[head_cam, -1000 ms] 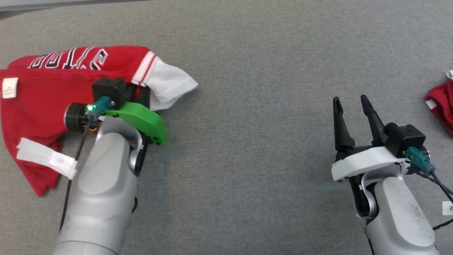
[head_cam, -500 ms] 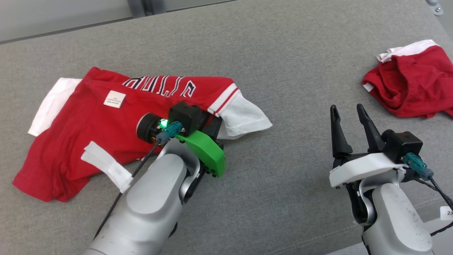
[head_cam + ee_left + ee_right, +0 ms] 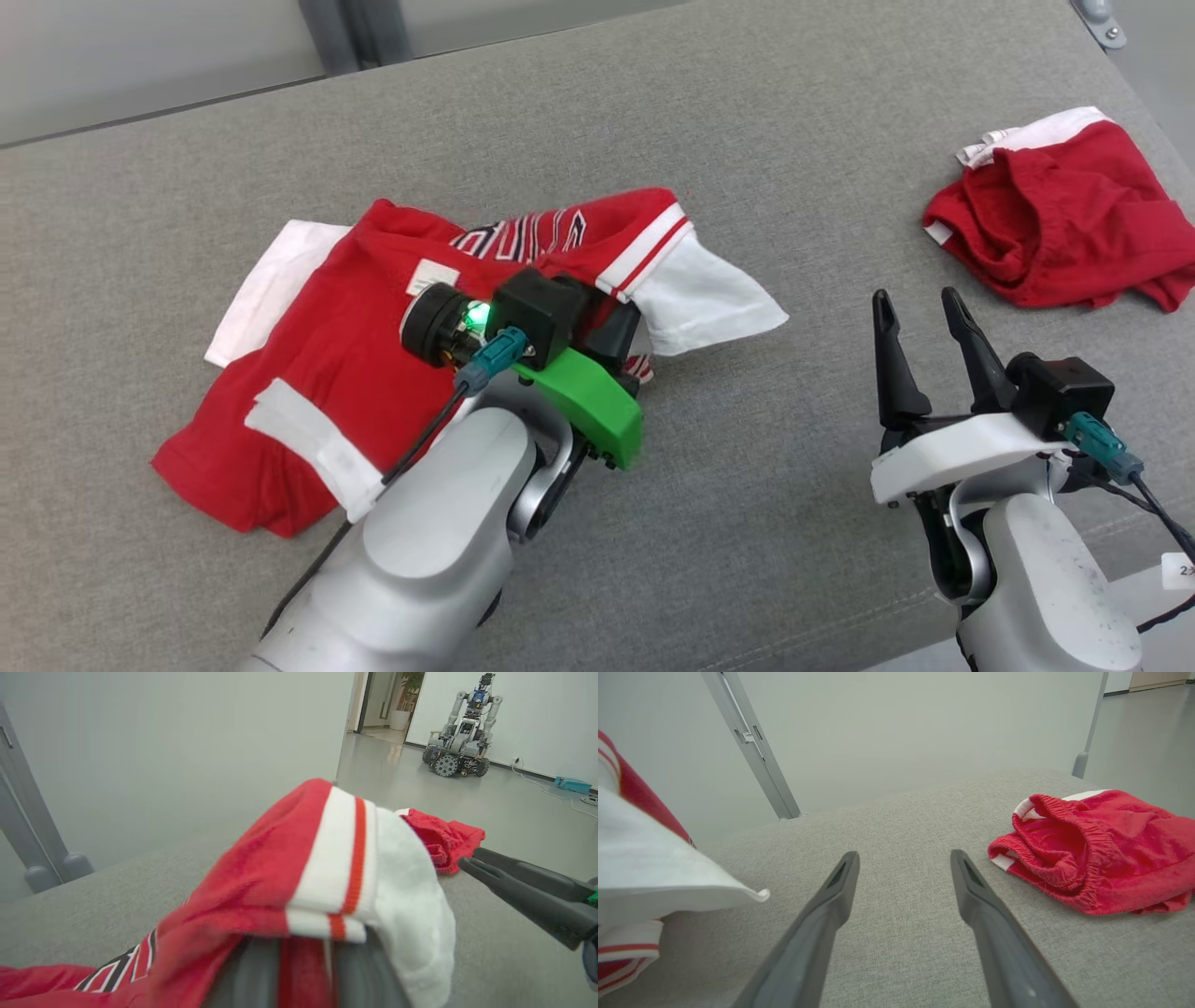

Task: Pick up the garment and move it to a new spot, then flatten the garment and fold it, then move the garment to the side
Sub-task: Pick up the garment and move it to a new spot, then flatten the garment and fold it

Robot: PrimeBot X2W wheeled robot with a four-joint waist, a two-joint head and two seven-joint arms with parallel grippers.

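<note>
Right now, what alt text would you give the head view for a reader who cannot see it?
The left pincer is pushed into a bunched red-and-white shirt, centre-left on a grey cloth surface, its tips hidden under the cloth. The right pincer stands open over bare surface at lower right; crumpled red shorts lie at upper right.

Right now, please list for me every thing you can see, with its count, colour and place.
jersey: one, red and white, bunched at the surface's left
shorts: one, red with white trim, far right
surface: one, grey fabric, under everything
post: one, grey metal, behind the surface
other robot: one, grey, far off on the floor
left fingers: two, dark, shut on the jersey
right fingers: two, dark, open over bare surface
</note>
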